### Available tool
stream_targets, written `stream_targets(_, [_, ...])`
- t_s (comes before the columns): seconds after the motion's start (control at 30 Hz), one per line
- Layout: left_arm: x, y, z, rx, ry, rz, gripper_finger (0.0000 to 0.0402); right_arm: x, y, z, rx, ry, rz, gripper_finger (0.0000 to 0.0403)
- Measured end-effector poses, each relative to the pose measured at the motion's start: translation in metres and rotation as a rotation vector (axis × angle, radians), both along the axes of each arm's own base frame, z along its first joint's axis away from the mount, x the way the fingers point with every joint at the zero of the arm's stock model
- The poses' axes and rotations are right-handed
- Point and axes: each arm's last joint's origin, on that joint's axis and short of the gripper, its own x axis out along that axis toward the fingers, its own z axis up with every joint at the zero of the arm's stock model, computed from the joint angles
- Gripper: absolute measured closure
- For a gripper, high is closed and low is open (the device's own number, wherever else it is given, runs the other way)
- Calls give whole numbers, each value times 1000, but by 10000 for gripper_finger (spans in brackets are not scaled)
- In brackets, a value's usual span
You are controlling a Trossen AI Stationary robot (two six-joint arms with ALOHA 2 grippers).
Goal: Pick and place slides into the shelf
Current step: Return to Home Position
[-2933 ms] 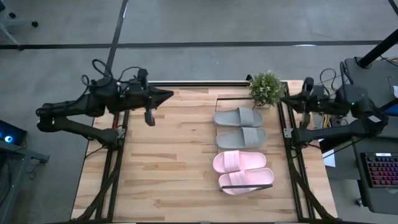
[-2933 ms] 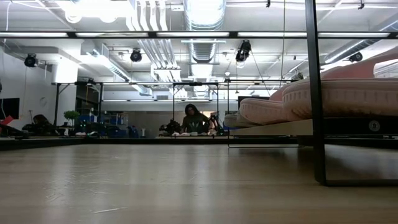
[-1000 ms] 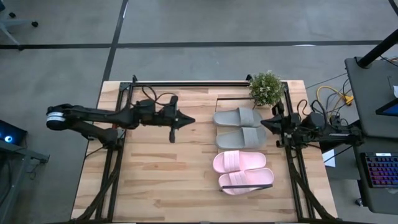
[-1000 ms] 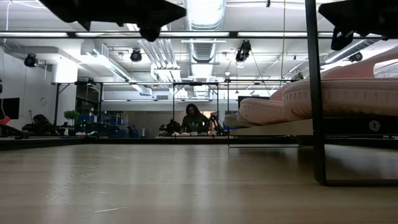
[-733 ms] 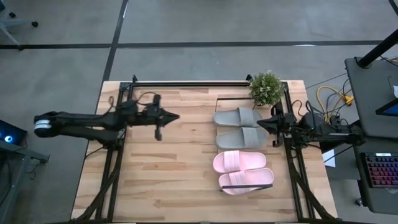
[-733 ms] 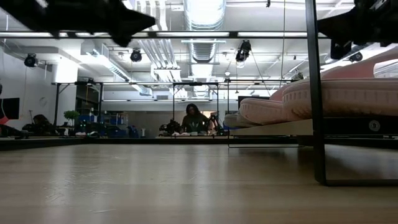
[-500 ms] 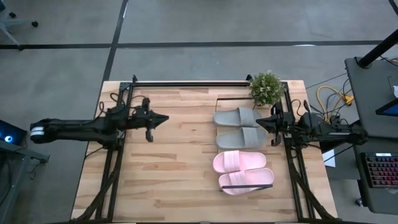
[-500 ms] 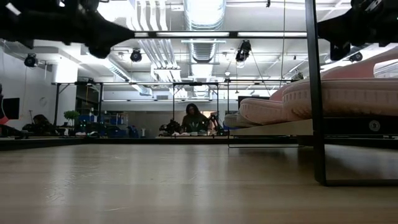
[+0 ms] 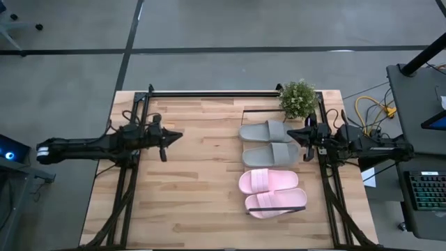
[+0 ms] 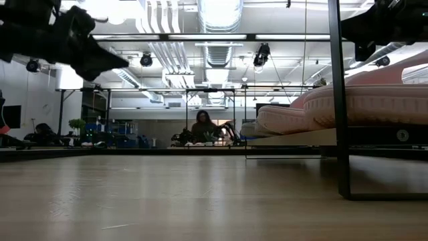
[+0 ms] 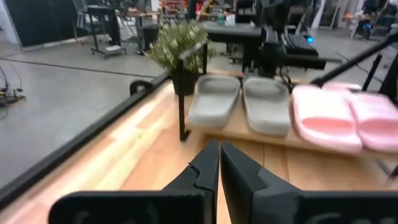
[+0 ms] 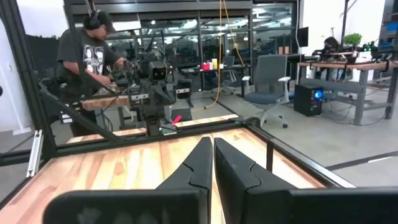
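Note:
All the slides lie flat on their soles, side by side on the shelf point(image 9: 311, 171). The grey-green pair point(image 9: 269, 142) is at its far end and the pale pink pair point(image 9: 272, 192) at its near end. The left wrist view shows the grey-green pair point(image 11: 239, 102) and the pink pair point(image 11: 348, 116) on the shelf point(image 11: 249, 133). My left gripper point(image 9: 179, 134) is shut, held above the table well left of the shelf point(image 11: 219, 158). My right gripper point(image 9: 289, 132) is shut, raised near the right ends of the grey-green slides point(image 12: 213, 152).
A small potted plant point(image 9: 297, 98) stands at the shelf's far end. Black frame rails run along the table's left, right and far edges. Bare plank tabletop point(image 9: 195, 181) lies between my left gripper and the shelf. A person point(image 12: 93, 68) works beyond the table.
My left arm has drawn back toward the table's left edge, away from the shelf, with its gripper staying shut. The slides have kept still on the shelf.

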Motion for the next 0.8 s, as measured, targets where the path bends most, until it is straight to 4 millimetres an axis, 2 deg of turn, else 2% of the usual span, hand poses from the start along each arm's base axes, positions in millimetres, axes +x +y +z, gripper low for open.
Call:
stream_targets(0.13, [-2, -1, -22, -18, 40, -1, 401, 2, 0, 0, 4, 17, 0, 394])
stream_targets(0.23, [-4, -3, -32, -55, -1, -21, 401, 4, 0, -2, 45, 29, 3, 394])
stream_targets(0.57, [-11, -16, -37, -55, -42, -160, 401, 9, -1, -4, 140, 39, -41, 394])
stream_targets(0.8, [-20, -25, -36, -62, -52, -160, 401, 15, -1, -3, 150, 50, -46, 394])
